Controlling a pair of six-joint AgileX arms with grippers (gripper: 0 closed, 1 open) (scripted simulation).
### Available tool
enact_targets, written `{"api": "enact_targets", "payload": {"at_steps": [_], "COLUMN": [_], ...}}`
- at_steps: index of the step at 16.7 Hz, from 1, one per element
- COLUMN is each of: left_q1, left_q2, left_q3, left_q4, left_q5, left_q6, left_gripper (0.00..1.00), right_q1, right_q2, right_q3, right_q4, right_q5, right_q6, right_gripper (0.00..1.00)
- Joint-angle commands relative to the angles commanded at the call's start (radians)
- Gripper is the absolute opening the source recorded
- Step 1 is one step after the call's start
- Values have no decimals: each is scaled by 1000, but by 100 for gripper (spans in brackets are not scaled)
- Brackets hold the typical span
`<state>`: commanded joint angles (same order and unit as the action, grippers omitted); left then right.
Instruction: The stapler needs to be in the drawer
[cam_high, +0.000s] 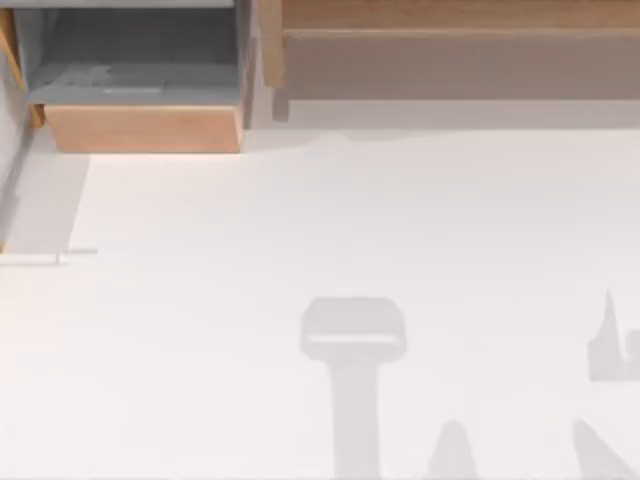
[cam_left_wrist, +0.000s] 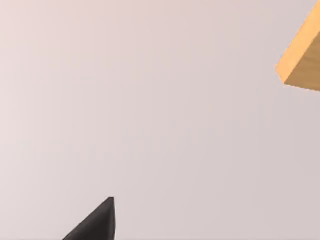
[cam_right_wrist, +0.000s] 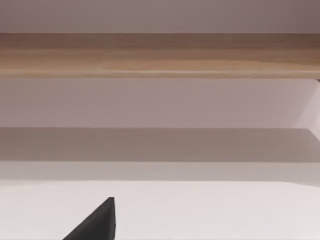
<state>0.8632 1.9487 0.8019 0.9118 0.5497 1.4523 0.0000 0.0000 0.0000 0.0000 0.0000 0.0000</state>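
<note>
The drawer (cam_high: 145, 128) stands pulled open at the table's far left corner, with grey inner walls and floor and a light tan front panel. A corner of that tan panel (cam_left_wrist: 302, 60) shows in the left wrist view. The stapler is out of view. My left gripper (cam_left_wrist: 97, 222) appears as a dark wedge over bare white table, some way off the drawer's corner. My right gripper (cam_right_wrist: 97, 222) appears as the same kind of dark wedge, facing the long wooden unit.
A long brown wooden unit (cam_high: 450, 40) runs along the table's far edge to the right of the drawer, and it also spans the right wrist view (cam_right_wrist: 160, 52). Grey arm shadows (cam_high: 355, 335) lie on the white table (cam_high: 250, 250) near the front.
</note>
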Motion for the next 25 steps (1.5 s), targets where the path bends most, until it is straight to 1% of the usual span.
{"api": "enact_targets", "payload": {"at_steps": [3,5,7,9,11,17,22,25], "left_q1": [-35,-69,-103,-131,-144,-143,-201,-204], "left_q2": [16,26,34,40,43,42,72,74], "left_q3": [-165,-249,-310,-349,-364,-359,-291,-286], "left_q4": [267,414,525,598,629,625,585,583], "left_q5": [80,130,170,199,212,209,156,152], "left_q6": [70,102,122,134,139,138,138,137], "left_gripper": [100,100,100,100,100,100,100,100], "right_q1": [0,0,0,0,0,0,0,0], "right_q2": [0,0,0,0,0,0,0,0], "right_q3": [0,0,0,0,0,0,0,0], "right_q4": [0,0,0,0,0,0,0,0], "right_q5": [0,0,0,0,0,0,0,0], "right_q6": [0,0,0,0,0,0,0,0], "right_gripper": [100,100,100,100,100,100,100,100]}}
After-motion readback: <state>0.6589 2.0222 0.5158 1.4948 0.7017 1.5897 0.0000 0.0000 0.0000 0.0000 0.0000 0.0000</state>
